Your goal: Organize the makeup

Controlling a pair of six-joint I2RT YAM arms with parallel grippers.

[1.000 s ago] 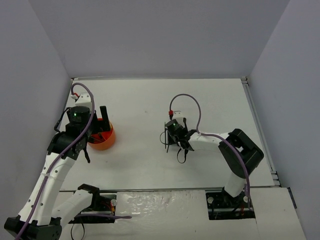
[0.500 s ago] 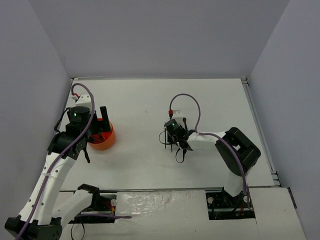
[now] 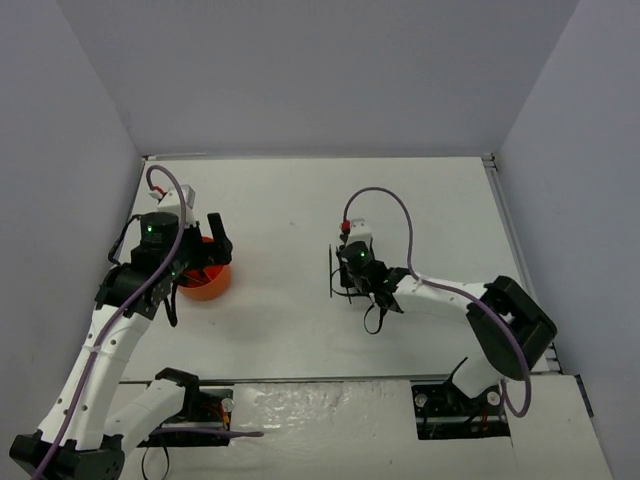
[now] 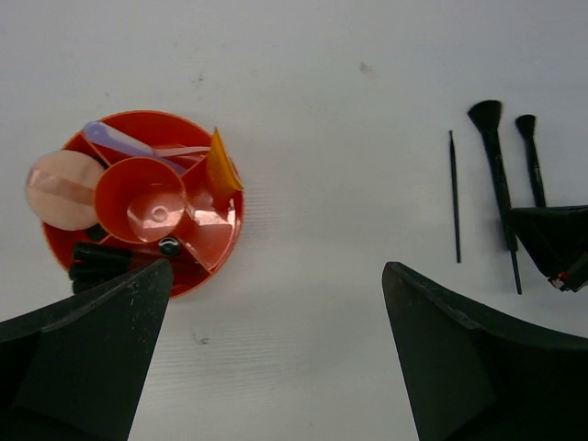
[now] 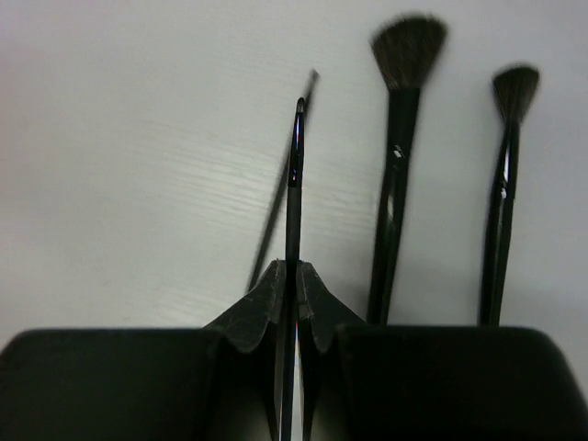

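Observation:
My right gripper (image 5: 296, 271) is shut on a thin black pencil (image 5: 294, 184) that sticks out forward, just above the table. Below it lie another thin black stick (image 5: 276, 197), a fan brush (image 5: 395, 184) and a smaller brush (image 5: 503, 193). In the top view this gripper (image 3: 350, 283) is at the table's middle. My left gripper (image 4: 276, 266) is open and empty, hovering (image 3: 205, 250) over the orange tub (image 4: 216, 243). The tub holds a pale pink puff (image 4: 60, 188) and dark items. The brushes (image 4: 496, 175) also show on the right of the left wrist view.
The round orange divided tub (image 3: 205, 282) stands at the left of the white table (image 3: 300, 200). Grey walls close in the table on three sides. The right arm's purple cable (image 3: 385, 200) loops above the brushes.
The right arm's elbow has swung out to the right, with the gripper still shut on the pencil by the brushes. The left gripper has shifted a little to the right over the tub.

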